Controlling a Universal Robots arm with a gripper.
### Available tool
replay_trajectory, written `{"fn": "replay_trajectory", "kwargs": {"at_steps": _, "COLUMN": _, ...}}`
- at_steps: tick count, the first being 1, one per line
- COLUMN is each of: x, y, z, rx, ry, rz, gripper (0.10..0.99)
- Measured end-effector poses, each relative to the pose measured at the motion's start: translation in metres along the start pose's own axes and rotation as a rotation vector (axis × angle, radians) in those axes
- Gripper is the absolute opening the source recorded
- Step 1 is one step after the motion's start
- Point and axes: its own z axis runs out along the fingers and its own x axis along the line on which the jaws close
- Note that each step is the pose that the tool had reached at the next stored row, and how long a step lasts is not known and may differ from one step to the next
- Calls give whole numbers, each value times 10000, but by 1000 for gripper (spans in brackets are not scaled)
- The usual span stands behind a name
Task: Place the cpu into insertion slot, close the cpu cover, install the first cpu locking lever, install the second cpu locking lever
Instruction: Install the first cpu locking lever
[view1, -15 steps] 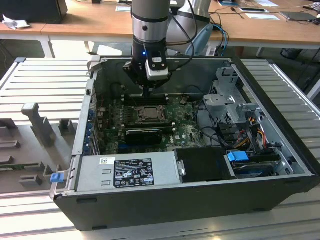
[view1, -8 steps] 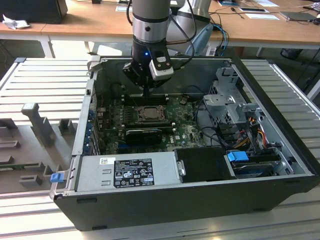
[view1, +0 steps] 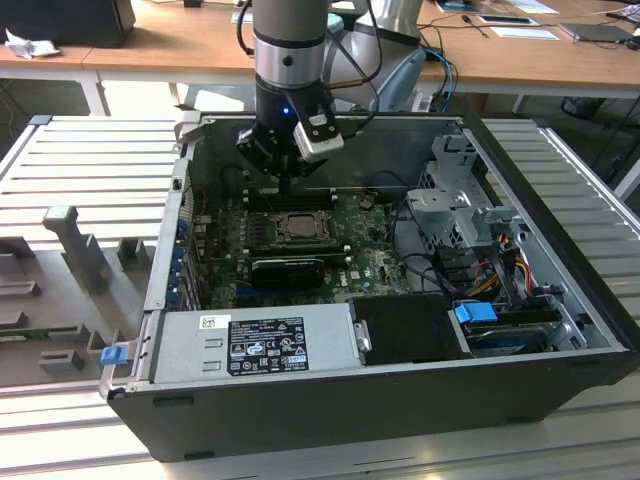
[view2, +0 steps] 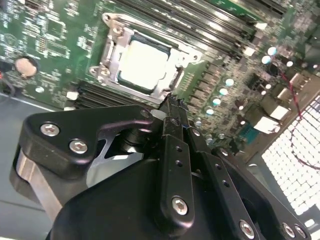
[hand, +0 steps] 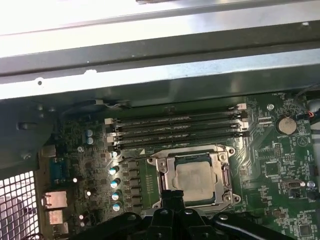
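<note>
In the second wrist view the gripper is seen closest, black fingers pressed together into one narrow blade, nothing held between them. The tip is poised just above the socket's edge, at the corner of the cpu cover; actual contact can't be told.

Just past the tip, the cpu is seated flat in the socket, silver top showing through the cover's square window. The cover is laid down flat around the chip, framing it on all sides. A coin cell is seen on the green board, well apart from the socket.

Same story in the first wrist view: gripper tip at the near edge of the cover, cpu framed inside. Beyond the socket, four long memory slots are lined up in parallel, w/ a row of small capacitors off to one side. Further back, the grey case wall is seen.

In the exterior view, the open pc case is laid on its side on a slatted metal table. The power supply is nearest the camera, then the long black card, then the socket w/ cpu, w/ the gripper hung right above its far edge. Drive cage at the exterior view's right. Wooden desks furthest back.
</note>
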Motion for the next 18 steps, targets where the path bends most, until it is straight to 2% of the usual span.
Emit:
{"fn": "replay_trajectory", "kwargs": {"at_steps": 4, "x": 2, "y": -2, "z": 20, "rx": 15, "ry": 33, "rz": -776, "gripper": 106}}
{"fn": "replay_trajectory", "kwargs": {"at_steps": 6, "x": 32, "y": -5, "z": 31, "rx": 17, "ry": 39, "rz": -877, "gripper": 106}}
{"fn": "replay_trajectory", "kwargs": {"at_steps": 9, "x": 168, "y": -19, "z": 44, "rx": 9, "ry": 18, "rz": -877, "gripper": 106}}
{"fn": "replay_trajectory", "kwargs": {"at_steps": 14, "x": 280, "y": -32, "z": 49, "rx": -1, "ry": -48, "rz": -887, "gripper": 106}}
{"fn": "replay_trajectory", "kwargs": {"at_steps": 18, "x": 414, "y": -36, "z": 69, "rx": -6, "ry": -97, "rz": -890, "gripper": 106}}
